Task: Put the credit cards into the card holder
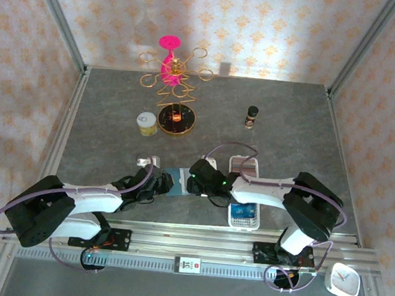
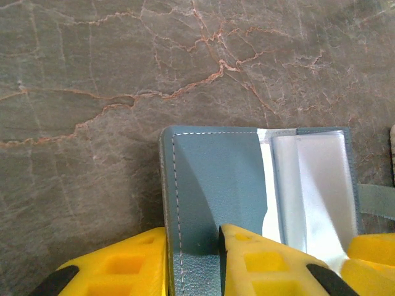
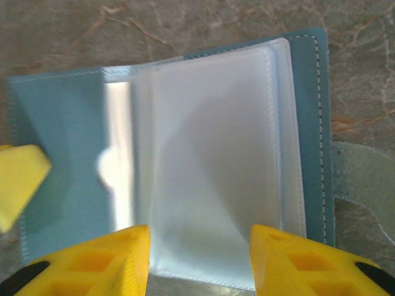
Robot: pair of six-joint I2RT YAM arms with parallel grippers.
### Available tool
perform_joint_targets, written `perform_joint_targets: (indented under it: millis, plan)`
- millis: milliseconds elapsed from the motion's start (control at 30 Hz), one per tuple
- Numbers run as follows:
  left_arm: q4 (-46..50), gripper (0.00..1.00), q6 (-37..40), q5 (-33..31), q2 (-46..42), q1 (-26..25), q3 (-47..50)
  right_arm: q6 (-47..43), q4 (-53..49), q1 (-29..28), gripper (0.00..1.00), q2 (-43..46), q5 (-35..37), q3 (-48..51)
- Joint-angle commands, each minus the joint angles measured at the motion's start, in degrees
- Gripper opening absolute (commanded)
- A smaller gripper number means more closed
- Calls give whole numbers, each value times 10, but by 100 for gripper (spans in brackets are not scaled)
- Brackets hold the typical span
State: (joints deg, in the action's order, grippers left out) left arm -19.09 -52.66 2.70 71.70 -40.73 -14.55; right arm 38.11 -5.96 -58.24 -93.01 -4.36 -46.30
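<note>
Card holder (image 1: 175,181) lies open by the middle of the near edge of the worktop (image 1: 290,129), its cover pinched in the nearly closed left claw (image 2: 192,246), while the right claw (image 3: 197,237) hangs partly open and empty over the clear sleeves (image 3: 210,154). Opening looks done. Next the right claw must fetch a credit card (image 1: 244,210), likely the blue one in the white tray (image 1: 241,227), and slide it into a sleeve.

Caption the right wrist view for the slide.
Right tool open over the unfolded card holder, clear sleeves showing.
</note>
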Motion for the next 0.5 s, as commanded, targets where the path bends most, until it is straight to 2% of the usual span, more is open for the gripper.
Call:
perform_joint_targets:
  millis: [0,167,467]
  plan:
    - [-3,25,-1,9,-12,3,1,7,-3,-1,46,-13,31,-20]
    - [-4,24,-1,7,-16,4,4,10,-37,-1,46,-27,54,-35]
    - [-29,15,-7,19,8,4,11,20,40,-1,46,-35,-12,-21]
